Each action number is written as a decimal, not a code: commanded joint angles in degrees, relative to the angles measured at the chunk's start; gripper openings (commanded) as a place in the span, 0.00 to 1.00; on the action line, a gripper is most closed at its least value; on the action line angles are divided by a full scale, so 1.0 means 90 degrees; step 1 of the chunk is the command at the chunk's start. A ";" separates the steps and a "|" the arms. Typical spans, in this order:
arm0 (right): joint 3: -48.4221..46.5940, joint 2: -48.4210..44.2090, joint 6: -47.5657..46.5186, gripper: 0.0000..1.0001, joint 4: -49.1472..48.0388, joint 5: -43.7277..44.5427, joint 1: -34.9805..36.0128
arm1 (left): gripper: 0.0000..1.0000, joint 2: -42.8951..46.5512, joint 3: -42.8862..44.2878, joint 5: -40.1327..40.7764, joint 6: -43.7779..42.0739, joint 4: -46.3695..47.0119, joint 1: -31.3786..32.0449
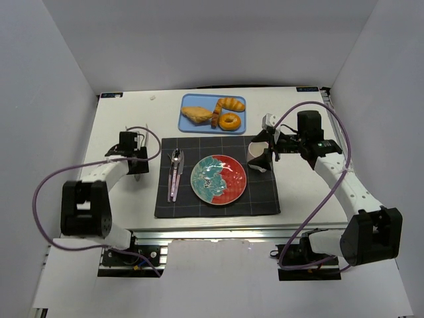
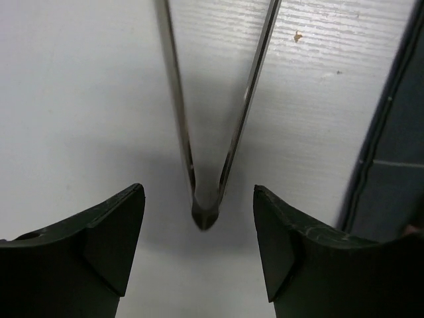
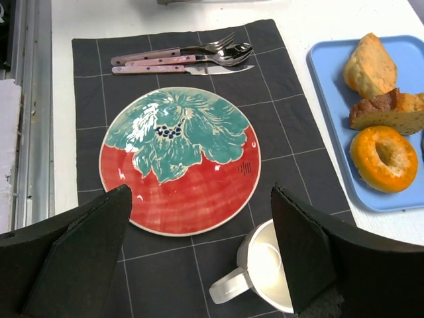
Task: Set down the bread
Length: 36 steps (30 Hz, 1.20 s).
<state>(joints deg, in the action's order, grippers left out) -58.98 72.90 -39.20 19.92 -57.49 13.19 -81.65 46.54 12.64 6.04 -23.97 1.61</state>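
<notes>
Several breads lie on a blue tray (image 1: 213, 113): a bread chunk (image 1: 195, 114), a croissant (image 1: 231, 104), a cake slice (image 1: 216, 119) and a donut (image 1: 230, 122). In the right wrist view the chunk (image 3: 370, 65), slice (image 3: 387, 110) and donut (image 3: 385, 158) show on the tray (image 3: 331, 112). A red and teal plate (image 1: 218, 179) (image 3: 179, 159) sits empty on the dark placemat (image 1: 262, 199). My left gripper (image 1: 136, 162) (image 2: 197, 192) is open, low over the table, with the hinge end of metal tongs (image 2: 205, 209) between its fingers. My right gripper (image 1: 267, 154) (image 3: 200, 192) is open and empty above a white mug (image 3: 265, 271).
Cutlery (image 1: 175, 173) (image 3: 182, 56) lies on the placemat left of the plate. The white mug (image 1: 257, 160) stands at the placemat's right edge. The placemat's edge (image 2: 391, 165) shows right of the tongs. White walls enclose the table on three sides.
</notes>
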 commanded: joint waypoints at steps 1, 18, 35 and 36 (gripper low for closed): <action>0.0098 -0.0219 -0.0010 0.89 -0.0114 0.0070 0.0019 | 0.76 -0.0634 0.0502 -0.0291 -0.0603 0.0621 -0.0071; 0.0001 -0.0230 -0.0019 0.89 -0.0124 0.0411 -0.0059 | 0.50 -0.2218 0.1011 -0.2030 -0.0652 0.1139 -0.0979; 0.0000 -0.0561 0.0010 0.89 -0.0211 0.0529 -0.0333 | 0.27 -0.0020 0.1059 -0.3847 0.2774 0.2564 0.0426; 0.0039 -0.0619 0.0039 0.90 -0.0241 0.0510 -0.0362 | 0.29 -0.0030 0.1165 -0.3837 0.2940 0.2614 0.0553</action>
<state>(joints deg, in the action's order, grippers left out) -58.30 69.95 -39.20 19.55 -52.47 10.83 -84.82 54.59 -17.69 22.76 -5.45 1.93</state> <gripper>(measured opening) 0.895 0.274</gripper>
